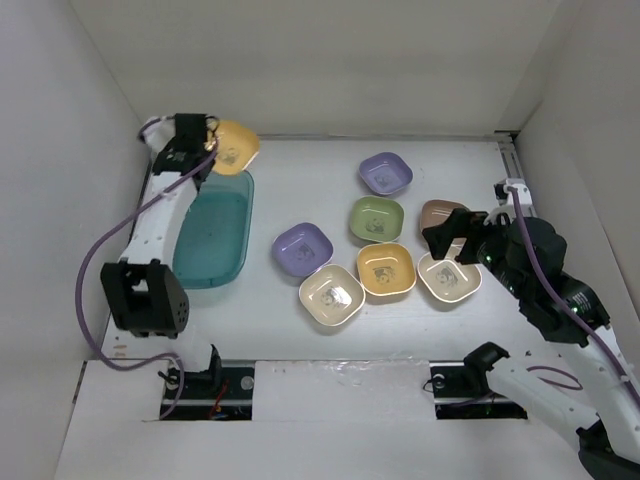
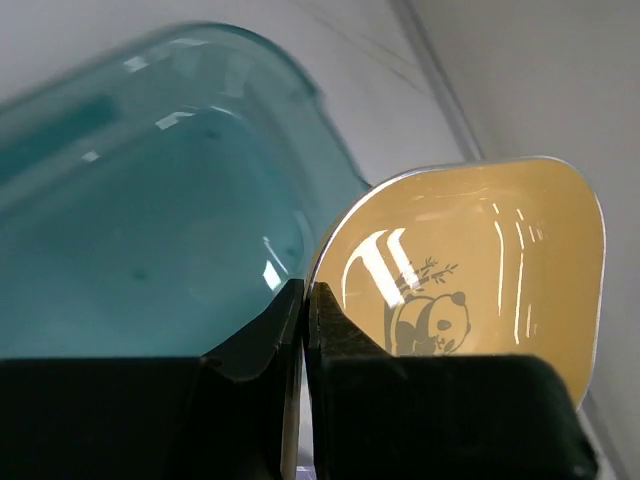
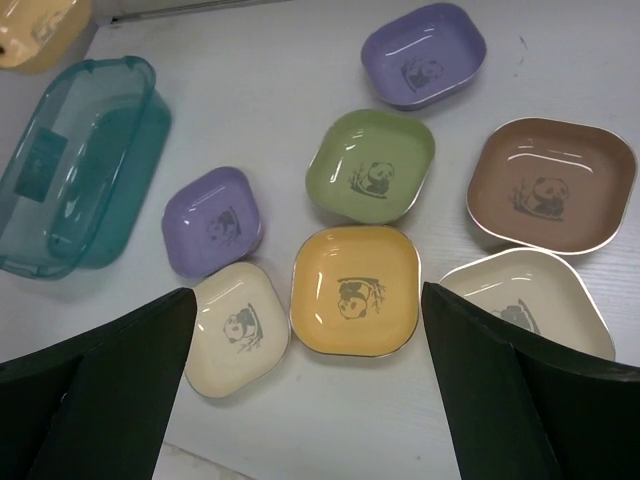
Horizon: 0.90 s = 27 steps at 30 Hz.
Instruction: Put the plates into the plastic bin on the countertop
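Note:
My left gripper (image 1: pixel 207 150) is shut on the rim of a yellow-orange panda plate (image 1: pixel 233 147), held tilted over the far end of the teal plastic bin (image 1: pixel 213 237). The left wrist view shows the fingers (image 2: pixel 330 330) pinching that plate's (image 2: pixel 470 270) edge, with the bin (image 2: pixel 150 230) behind. My right gripper (image 3: pixel 305 385) is open and empty, hovering over the group of plates: two purple (image 1: pixel 386 173) (image 1: pixel 302 248), a green (image 1: pixel 377 219), a brown (image 1: pixel 441 215), a yellow-orange (image 1: pixel 386 269) and two cream (image 1: pixel 331 295) (image 1: pixel 449 277).
White walls (image 1: pixel 60 150) bound the countertop (image 1: pixel 300 180) on the left, back and right. A rail (image 1: pixel 505 160) runs along the right edge. The arm bases (image 1: pixel 330 385) sit at the near edge.

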Available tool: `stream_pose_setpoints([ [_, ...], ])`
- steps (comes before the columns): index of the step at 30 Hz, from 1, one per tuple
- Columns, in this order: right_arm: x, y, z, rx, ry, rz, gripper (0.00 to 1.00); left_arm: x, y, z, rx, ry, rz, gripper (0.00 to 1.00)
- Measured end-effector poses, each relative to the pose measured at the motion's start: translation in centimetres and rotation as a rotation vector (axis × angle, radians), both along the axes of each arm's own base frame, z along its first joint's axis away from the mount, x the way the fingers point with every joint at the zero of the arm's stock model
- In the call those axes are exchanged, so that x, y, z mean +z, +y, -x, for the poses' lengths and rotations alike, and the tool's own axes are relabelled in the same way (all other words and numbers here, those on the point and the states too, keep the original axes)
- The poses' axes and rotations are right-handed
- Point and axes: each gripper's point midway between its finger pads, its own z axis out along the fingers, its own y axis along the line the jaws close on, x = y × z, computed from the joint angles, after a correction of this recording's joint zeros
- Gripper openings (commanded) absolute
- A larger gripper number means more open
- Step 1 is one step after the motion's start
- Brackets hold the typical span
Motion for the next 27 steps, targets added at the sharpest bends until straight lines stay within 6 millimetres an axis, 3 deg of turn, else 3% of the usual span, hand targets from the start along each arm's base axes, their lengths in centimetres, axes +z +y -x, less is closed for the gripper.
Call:
stream_pose_setpoints([
  [3, 0.0, 0.5, -0.2, 0.024, -0.001, 0.002, 1.00, -2.5, 7.1, 4.4, 0.200, 0.037, 0.025, 0.00],
  [6, -0.4, 1.1, -0.5, 0.047, 0.012, 0.014, 1.00, -5.2, 10.1, 7.8, 0.309, 0.086, 0.031, 0.00],
  [11, -0.9, 1.9, -0.9, 0.083, 0.029, 0.028, 1.00, -8.4, 10.4, 10.5, 0.335, 0.149, 0.034, 0.00],
  [19, -0.6, 2.5, -0.7, 0.119, 0.016, 0.020, 1.00, -12.6, 9.9, 10.9, 0.339, 0.195, 0.063, 0.04],
  [27, -0.2, 2.3, -0.3, 0.122, 0.000, 0.012, 1.00, -15.2, 9.5, 8.8, 0.319, 0.225, 0.088, 0.52],
])
